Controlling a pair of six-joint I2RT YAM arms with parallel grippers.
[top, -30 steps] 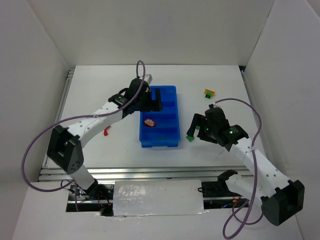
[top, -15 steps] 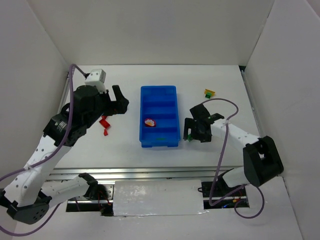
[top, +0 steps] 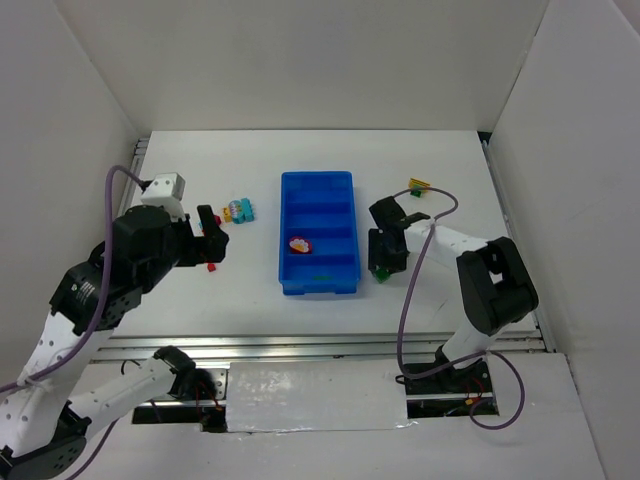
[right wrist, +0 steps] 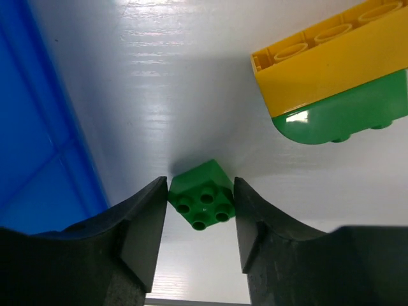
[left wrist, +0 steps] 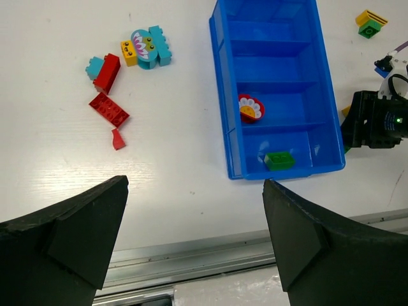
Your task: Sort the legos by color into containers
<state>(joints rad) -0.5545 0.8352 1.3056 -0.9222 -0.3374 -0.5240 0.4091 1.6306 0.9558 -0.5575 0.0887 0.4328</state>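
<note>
right claw [right wrist: 201,191] is pinched in narrow on a small green brick [right wrist: 203,203], with one finger flat against each side of it. the brick sits on the worktop [top: 240,290] right beside the blue tray [top: 318,192], by the tray's near right corner. a yellow-and-green piece [right wrist: 331,83] lies close by, on the side away from the tray.

left claw [left wrist: 194,185] is spread wide with nothing in it, hanging over the left half of the worktop. under it there's a loose bunch: a teal and yellow piece [left wrist: 148,48], a red brick [left wrist: 107,72], a flat red plate [left wrist: 108,109] and a tiny red bit [left wrist: 118,139].

in the tray, a red flower piece [left wrist: 250,108] is in the second compartment from the near end and a green block [left wrist: 279,160] is in the nearest one. another yellow and green pair [left wrist: 370,23] sits out toward the worktop's far right corner.
</note>
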